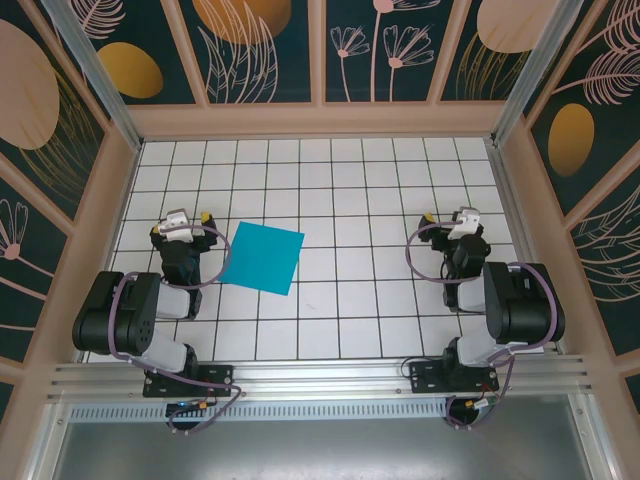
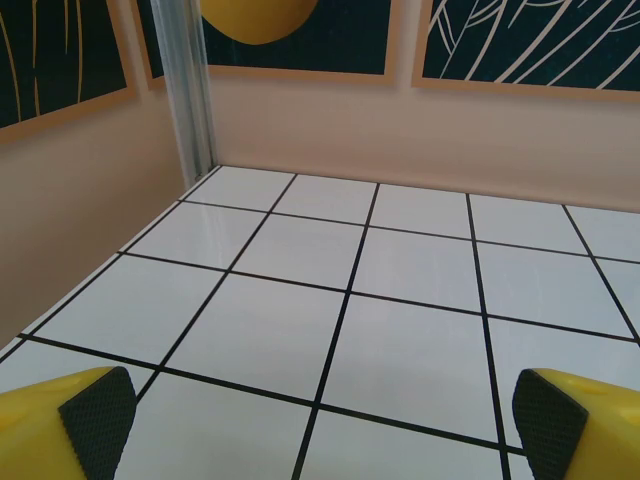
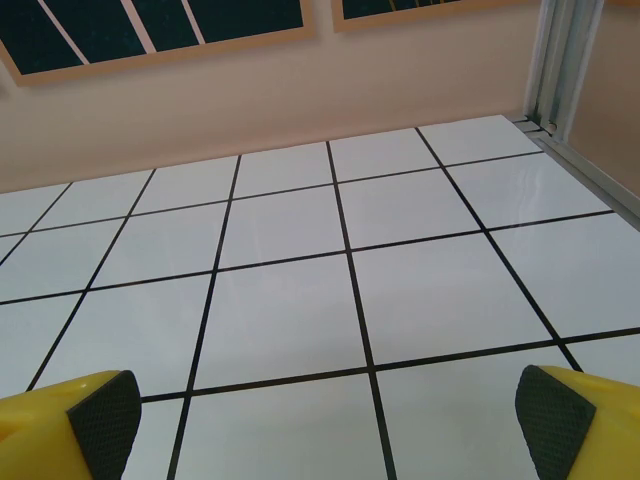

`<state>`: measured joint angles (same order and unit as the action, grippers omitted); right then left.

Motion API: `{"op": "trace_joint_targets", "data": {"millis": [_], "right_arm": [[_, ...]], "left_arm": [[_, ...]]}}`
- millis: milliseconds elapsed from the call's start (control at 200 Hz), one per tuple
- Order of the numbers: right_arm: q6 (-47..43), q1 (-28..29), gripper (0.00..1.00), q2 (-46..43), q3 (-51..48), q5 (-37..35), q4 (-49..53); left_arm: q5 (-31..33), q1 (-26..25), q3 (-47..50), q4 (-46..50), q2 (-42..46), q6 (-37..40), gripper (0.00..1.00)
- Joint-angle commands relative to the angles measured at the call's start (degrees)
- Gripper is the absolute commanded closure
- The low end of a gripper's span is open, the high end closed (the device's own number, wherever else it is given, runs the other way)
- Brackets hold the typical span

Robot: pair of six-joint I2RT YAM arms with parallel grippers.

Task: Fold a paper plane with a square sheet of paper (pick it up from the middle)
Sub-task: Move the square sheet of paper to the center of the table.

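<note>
One square sheet of paper [image 1: 262, 257], bright teal and flat, lies on the white tiled table [image 1: 350, 180] left of centre in the overhead view, turned a little off the black grid lines. Just beside its left edge sits the left gripper [image 1: 186, 222], jaws spread wide and empty. In its wrist view the black pads [image 2: 95, 410] sit in the bottom corners, with bare tile between them. The right gripper [image 1: 455, 222] is well apart from the sheet, at the right of the overhead frame. It is likewise spread and empty, its pads [image 3: 100, 418] over bare tile.
</note>
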<state>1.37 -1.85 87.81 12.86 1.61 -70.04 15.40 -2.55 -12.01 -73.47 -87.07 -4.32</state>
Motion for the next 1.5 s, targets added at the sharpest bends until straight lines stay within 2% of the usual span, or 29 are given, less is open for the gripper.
{"op": "trace_joint_targets", "data": {"millis": [0, 836, 901, 1001, 1051, 1161, 1246, 1356, 1491], "right_arm": [[-0.7, -0.4, 0.01, 0.4, 0.9, 0.9, -0.5], [-0.9, -0.3, 0.01, 0.3, 0.8, 0.7, -0.8], [-1.2, 0.7, 0.01, -2.0, 1.8, -1.9, 2.8], [-2.6, 3.8, 0.01, -8.5, 5.6, -7.4, 14.5], [-2.3, 5.5, 0.01, -11.3, 7.6, -9.7, 20.1], [1.4, 9.5, 0.01, -16.6, 12.2, -13.7, 32.9], [5.9, 13.8, 0.01, -19.0, 16.1, -17.1, 42.5], [14.3, 18.1, 0.01, -18.0, 23.4, -17.0, 56.7], [16.5, 27.7, 0.01, -16.1, 28.9, -19.1, 62.9]], "left_arm": [[-0.6, 0.5, -0.4, -2.3, -0.3, -0.6, 0.02], [0.1, 0.4, 0.1, -3.0, -0.1, -0.8, 0.02], [1.8, 0.4, 0.7, -3.5, 0.6, -1.6, 0.01], [3.7, 0.4, 2.3, -3.4, 4.1, -2.1, 0.02], [4.5, 0.4, 1.5, 0.6, 6.9, -2.5, 0.01], [6.8, 0.4, -2.9, 16.7, 14.4, -6.0, 0.02], [7.3, 0.4, -5.0, 24.1, 19.6, -10.1, 0.01], [8.0, 0.4, -11.1, 39.8, 24.8, -16.6, 0.01], [7.7, 0.4, -19.6, 56.2, 27.1, -22.3, 0.01]]}}
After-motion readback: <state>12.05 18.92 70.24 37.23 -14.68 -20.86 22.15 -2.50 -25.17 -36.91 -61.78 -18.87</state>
